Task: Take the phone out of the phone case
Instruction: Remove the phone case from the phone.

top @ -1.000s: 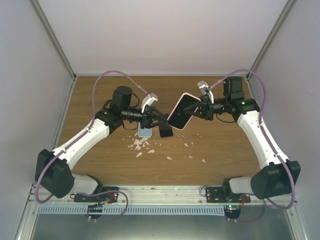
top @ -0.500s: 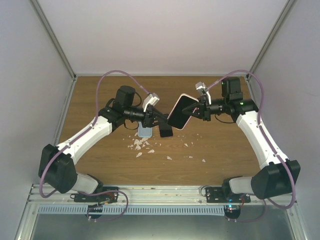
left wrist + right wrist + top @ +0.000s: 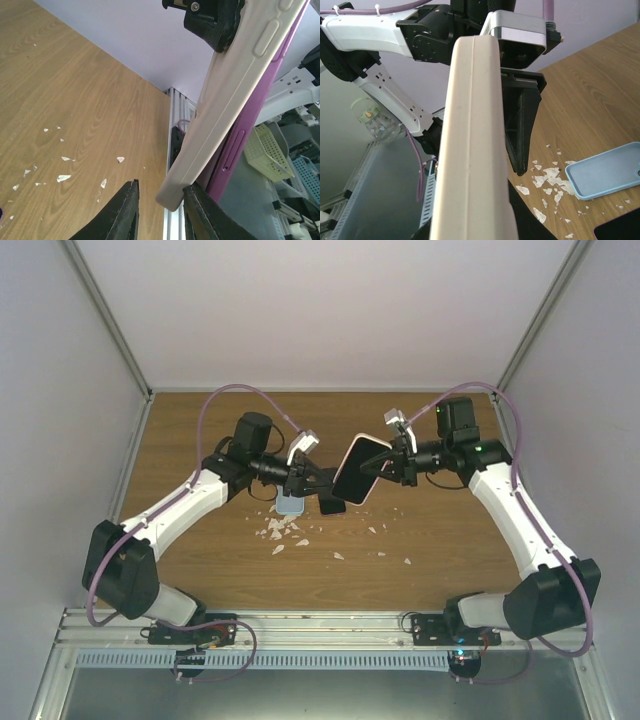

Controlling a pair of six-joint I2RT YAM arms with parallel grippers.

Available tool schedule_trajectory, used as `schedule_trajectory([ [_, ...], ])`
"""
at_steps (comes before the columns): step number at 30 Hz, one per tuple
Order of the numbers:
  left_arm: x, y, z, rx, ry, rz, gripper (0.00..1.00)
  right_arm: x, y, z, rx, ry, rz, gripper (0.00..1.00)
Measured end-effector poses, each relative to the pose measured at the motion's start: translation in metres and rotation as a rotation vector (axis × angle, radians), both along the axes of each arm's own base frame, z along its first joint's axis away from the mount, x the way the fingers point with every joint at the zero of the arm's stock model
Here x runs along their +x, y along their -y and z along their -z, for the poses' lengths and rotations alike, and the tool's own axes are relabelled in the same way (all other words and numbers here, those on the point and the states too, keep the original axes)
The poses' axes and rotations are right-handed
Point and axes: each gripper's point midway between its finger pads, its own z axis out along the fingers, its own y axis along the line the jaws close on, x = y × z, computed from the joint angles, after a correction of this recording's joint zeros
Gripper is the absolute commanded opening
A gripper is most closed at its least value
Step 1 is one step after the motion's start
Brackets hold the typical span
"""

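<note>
The phone, black screen up (image 3: pixel 356 470), sits in a cream case (image 3: pixel 372 438) and is held in the air over the table's middle. My right gripper (image 3: pixel 388 462) is shut on its upper end. In the left wrist view the cream case (image 3: pixel 235 90) shows edge-on with the phone's purple side (image 3: pixel 240 140) beside it. My left gripper (image 3: pixel 160 195) is open; the case's lower corner lies between its fingers, against the right finger (image 3: pixel 200 210). In the top view the left gripper (image 3: pixel 322 483) is at the phone's lower left corner. The case edge (image 3: pixel 472 140) fills the right wrist view.
A light blue empty case (image 3: pixel 290 503) and a black phone (image 3: pixel 333 506) lie flat on the wooden table (image 3: pixel 200 440) under the grippers. White scraps (image 3: pixel 283 530) are scattered in front of them. The blue case (image 3: pixel 605 172) also shows in the right wrist view.
My left gripper has barely moved sideways and its open fingers now straddle the case's lower corner. My right gripper has carried the phone slightly left towards it.
</note>
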Motion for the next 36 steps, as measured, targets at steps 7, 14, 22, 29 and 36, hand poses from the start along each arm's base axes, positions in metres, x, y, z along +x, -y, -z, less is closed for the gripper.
schedule_trajectory([
  [7, -0.007, 0.001, 0.002, 0.003, -0.045, 0.031, 0.26, -0.006, -0.006, 0.009, -0.007, -0.019, -0.025, 0.00],
  [14, -0.009, 0.001, -0.009, 0.005, -0.044, 0.045, 0.26, -0.011, -0.012, 0.010, 0.001, -0.038, -0.053, 0.00],
  [22, -0.014, 0.009, -0.028, 0.008, 0.004, 0.081, 0.27, -0.017, -0.016, 0.008, 0.035, -0.103, -0.102, 0.00],
  [29, -0.021, 0.017, -0.038, -0.004, 0.013, 0.117, 0.27, -0.027, -0.021, 0.004, 0.064, -0.130, -0.162, 0.00],
  [36, -0.024, 0.020, -0.042, -0.033, -0.042, 0.151, 0.25, -0.029, -0.022, 0.003, 0.079, -0.164, -0.181, 0.00],
])
